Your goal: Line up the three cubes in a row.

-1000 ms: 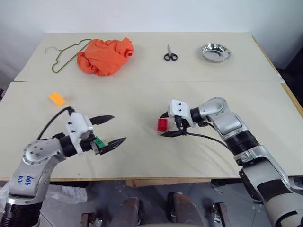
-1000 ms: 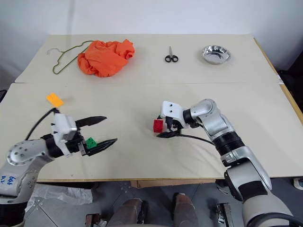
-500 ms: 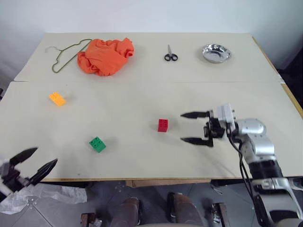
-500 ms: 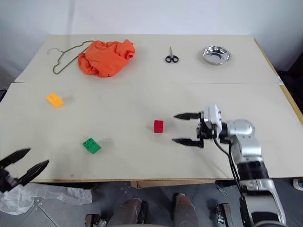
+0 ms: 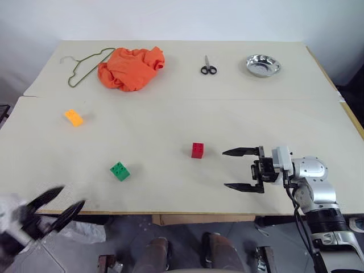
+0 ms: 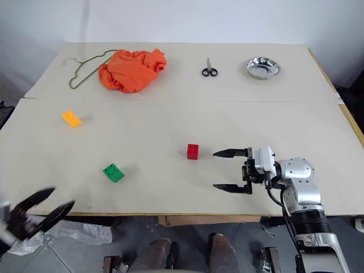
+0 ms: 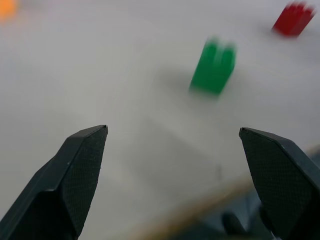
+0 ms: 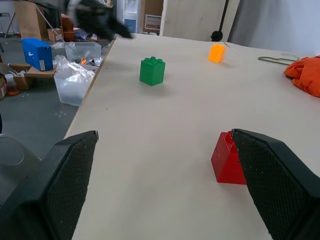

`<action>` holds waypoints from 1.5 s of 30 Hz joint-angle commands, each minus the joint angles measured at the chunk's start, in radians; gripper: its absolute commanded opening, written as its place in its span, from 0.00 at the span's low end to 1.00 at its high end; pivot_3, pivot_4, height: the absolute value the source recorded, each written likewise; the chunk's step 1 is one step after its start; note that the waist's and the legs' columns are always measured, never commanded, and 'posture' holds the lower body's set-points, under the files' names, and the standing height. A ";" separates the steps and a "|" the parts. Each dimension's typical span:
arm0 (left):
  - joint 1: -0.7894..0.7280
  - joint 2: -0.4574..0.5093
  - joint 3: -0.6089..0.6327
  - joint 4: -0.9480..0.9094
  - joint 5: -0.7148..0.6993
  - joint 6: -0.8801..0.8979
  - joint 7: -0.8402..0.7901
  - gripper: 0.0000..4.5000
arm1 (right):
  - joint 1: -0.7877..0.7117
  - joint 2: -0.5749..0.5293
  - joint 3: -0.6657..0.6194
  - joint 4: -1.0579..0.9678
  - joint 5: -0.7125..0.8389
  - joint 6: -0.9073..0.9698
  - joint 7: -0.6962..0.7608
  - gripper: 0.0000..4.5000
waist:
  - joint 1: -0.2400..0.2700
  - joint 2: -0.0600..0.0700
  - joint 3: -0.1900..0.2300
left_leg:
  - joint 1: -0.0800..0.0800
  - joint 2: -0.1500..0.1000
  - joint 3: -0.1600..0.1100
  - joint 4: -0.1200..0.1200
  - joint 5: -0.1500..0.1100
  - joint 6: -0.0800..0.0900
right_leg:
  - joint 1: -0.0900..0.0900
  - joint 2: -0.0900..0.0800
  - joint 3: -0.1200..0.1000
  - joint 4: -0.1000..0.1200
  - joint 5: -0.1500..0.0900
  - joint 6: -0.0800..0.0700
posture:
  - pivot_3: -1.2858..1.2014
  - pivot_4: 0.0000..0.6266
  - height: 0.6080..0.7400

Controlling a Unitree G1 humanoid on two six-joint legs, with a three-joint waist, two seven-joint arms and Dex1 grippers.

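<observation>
Three cubes lie apart on the cream table. The red cube sits near the middle, the green cube lies toward the front left, and the orange-yellow cube rests further back on the left. My right gripper hovers to the right of the red cube, open and empty, its fingers pointing left at it. My left gripper hangs off the table's front left edge, open and empty, with the green cube ahead of it.
Along the back of the table lie a wire hanger, a crumpled orange cloth, black scissors and a small metal bowl. A seam crosses the table between the two rows.
Both grippers pulled away from their cubes: the left one drew back off the front left edge, the right one retreated to the right. The camera view also shifted slightly.
</observation>
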State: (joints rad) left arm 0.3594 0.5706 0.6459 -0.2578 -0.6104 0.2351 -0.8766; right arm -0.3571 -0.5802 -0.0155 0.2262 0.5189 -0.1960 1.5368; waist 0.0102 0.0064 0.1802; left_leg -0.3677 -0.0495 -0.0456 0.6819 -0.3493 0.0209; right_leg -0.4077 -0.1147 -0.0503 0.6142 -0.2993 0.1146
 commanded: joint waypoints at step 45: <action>-1.314 -0.124 -0.774 1.339 0.493 -0.498 -0.489 0.33 | 0.245 -0.073 -0.112 -0.321 0.022 0.086 -0.211 1.00 | 0.017 -0.002 0.001 | -0.003 -0.007 0.003 0.003 0.003 0.004 | -0.003 0.003 -0.011 0.009 0.002 0.003 | 0.52 0.24 1.00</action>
State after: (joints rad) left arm -0.9348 0.4501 -0.1300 1.0394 -0.1444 -0.2239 -1.3625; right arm -0.1251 -0.6456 -0.1006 -0.0507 0.5284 -0.1064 1.3374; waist 0.0271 0.0042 0.1809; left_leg -0.3707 -0.0567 -0.0427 0.6846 -0.3460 0.0252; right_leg -0.4103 -0.1115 -0.0614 0.6228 -0.2976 0.1181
